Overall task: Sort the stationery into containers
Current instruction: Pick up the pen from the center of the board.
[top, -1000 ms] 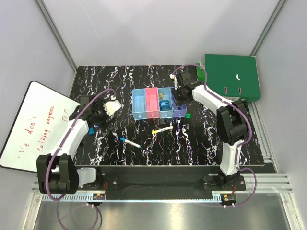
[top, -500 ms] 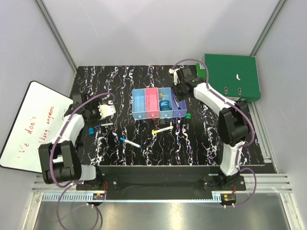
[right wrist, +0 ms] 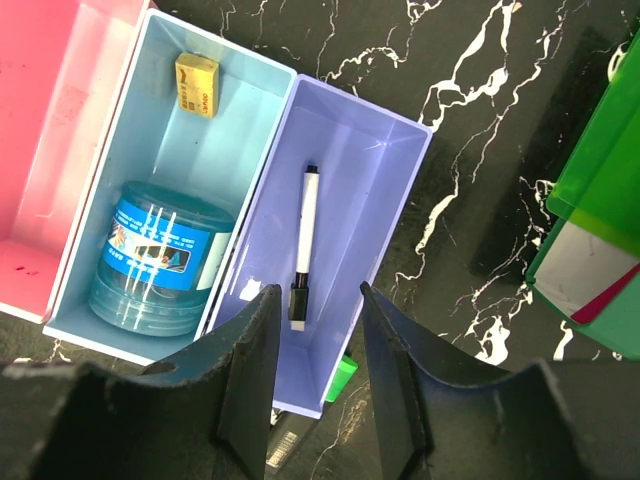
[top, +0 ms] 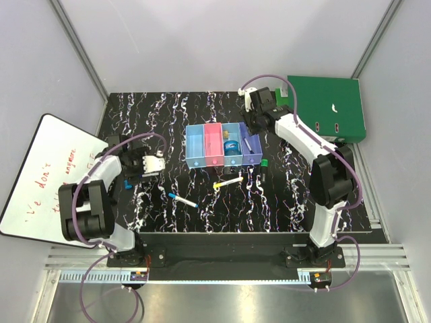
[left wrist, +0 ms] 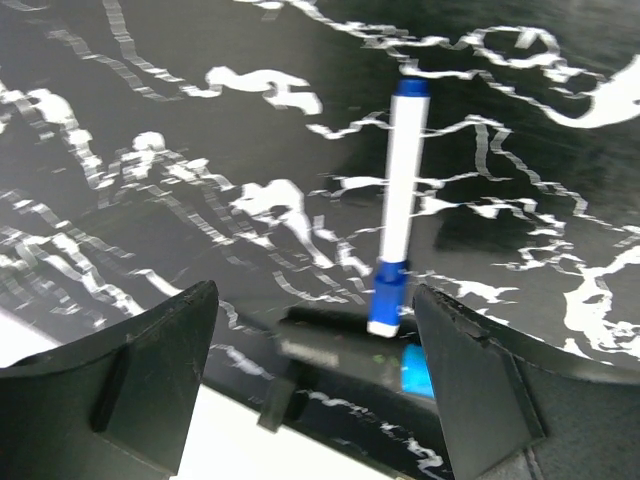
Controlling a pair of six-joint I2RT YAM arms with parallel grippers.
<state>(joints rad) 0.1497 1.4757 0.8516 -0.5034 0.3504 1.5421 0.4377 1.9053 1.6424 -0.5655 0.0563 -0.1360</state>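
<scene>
The containers (top: 222,145) stand mid-table in a row: light blue, pink, light blue, purple. My right gripper (top: 254,122) hovers open over the purple bin (right wrist: 375,190). A white pen with a black cap (right wrist: 303,240) lies in that bin, free of the fingers. The round blue object (right wrist: 160,255) and a small yellow piece (right wrist: 197,83) sit in the light blue bin beside it. My left gripper (left wrist: 315,295) is open and empty, low over the mat, facing a blue-capped white marker (left wrist: 398,215). A yellow-and-white pen (top: 227,182) and a green-capped marker (top: 264,165) lie loose.
A whiteboard (top: 54,175) with red writing leans at the left edge. A green folder (top: 326,106) lies at the back right, close to the right arm. A blurred dark stick (left wrist: 330,335) and a blue piece (left wrist: 415,370) lie near the left jaws.
The right gripper has drawn back from the purple bin and its jaws have widened. The left arm has folded in, bringing its gripper nearer and lower.
</scene>
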